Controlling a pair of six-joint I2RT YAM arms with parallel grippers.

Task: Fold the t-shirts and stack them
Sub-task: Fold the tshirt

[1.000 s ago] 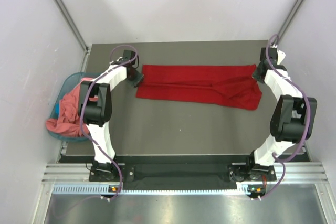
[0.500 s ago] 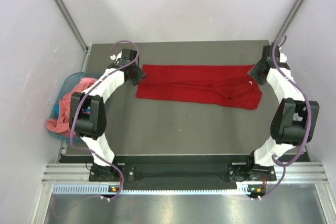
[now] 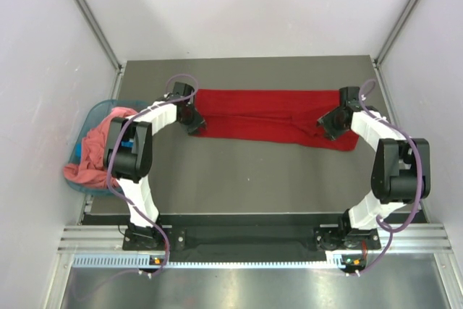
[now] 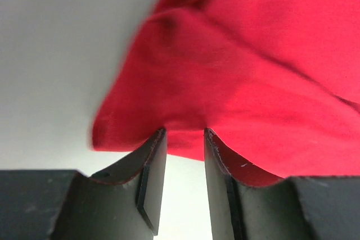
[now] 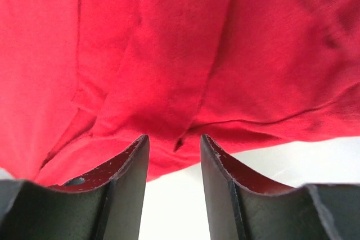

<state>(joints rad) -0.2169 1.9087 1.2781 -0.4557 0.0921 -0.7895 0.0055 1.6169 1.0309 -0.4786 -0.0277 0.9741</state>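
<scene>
Red t-shirt (image 3: 268,115) flat on grey table (image 3: 253,171).

Two t-shirts are counted. One deep red t-shirt (image 3: 268,115) is spread between the two claws, with one claw at each of its ends. One salmon-pink t-shirt (image 3: 90,153) is heaped well apart from the left gripper (image 3: 194,119), on its outer side. Two grippers are counted, the second being the right gripper (image 3: 327,122). One teal basket (image 3: 100,108) is counted, around the pink shirt, and one table (image 3: 253,171).
</scene>
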